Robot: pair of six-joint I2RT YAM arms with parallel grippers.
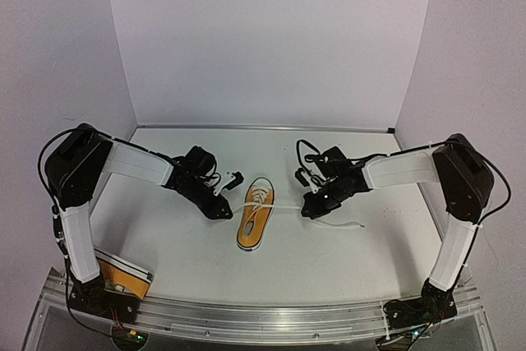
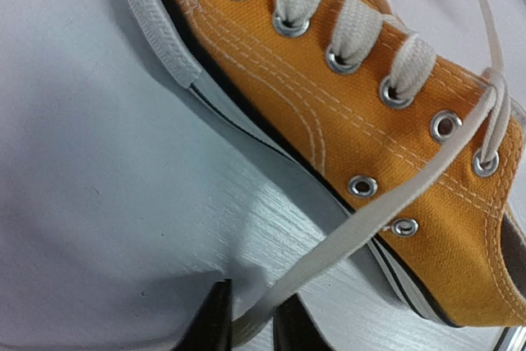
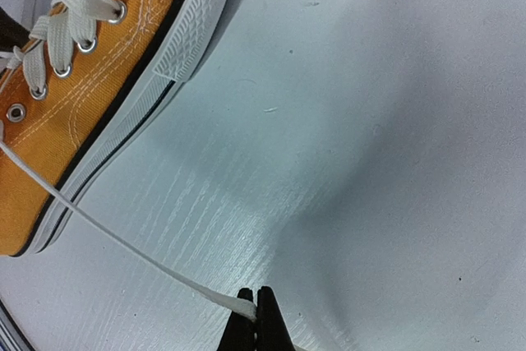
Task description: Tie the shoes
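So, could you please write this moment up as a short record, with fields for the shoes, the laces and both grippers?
centre shoe: orange, sole down on the table, between the two grippers
second shoe: by the left arm's base, partly hidden
left lace: runs from an upper eyelet out to the left gripper
left gripper: lace lies between its fingers; grip unclear
right lace: stretched out from the shoe
right gripper: shut on the right lace
knot: none visible

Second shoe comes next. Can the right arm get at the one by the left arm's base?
Probably not: that shoe lies tucked against the left arm, far across the table, and the right claw is shut on the middle shoe's lace.
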